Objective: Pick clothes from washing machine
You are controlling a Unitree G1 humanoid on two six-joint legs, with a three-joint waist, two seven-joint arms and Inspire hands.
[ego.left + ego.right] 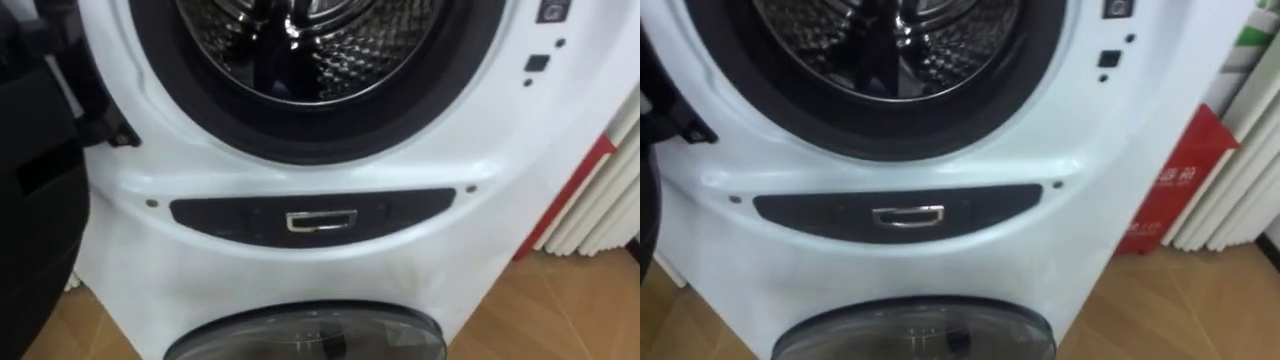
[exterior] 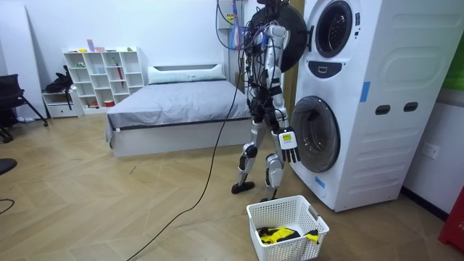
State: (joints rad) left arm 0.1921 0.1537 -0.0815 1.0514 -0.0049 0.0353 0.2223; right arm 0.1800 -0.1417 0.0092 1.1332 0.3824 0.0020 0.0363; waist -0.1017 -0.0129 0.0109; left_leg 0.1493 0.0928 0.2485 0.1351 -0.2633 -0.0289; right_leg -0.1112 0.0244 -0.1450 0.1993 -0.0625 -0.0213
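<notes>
I stand close in front of a white stacked washing machine (image 2: 348, 101). Its upper drum (image 1: 300, 40) is open, showing shiny perforated metal with a dark streak down the middle; I cannot make out any clothes in it. The upper round door (image 2: 290, 40) is swung open and shows as a dark mass (image 1: 35, 200) on my left. My right hand (image 2: 288, 145) hangs at my side next to the lower door (image 2: 317, 134), fingers relaxed and holding nothing. A white laundry basket (image 2: 286, 210) stands on the floor beside me, with yellow and black clothes (image 2: 277, 234) in it.
A dark panel with a chrome handle (image 1: 320, 220) sits between the drum and the lower glass door (image 1: 310, 335). A red object (image 1: 1170, 190) and white slats (image 1: 600, 200) stand to the machine's right. A bed (image 2: 174, 105) and white shelves (image 2: 101, 76) lie across the room.
</notes>
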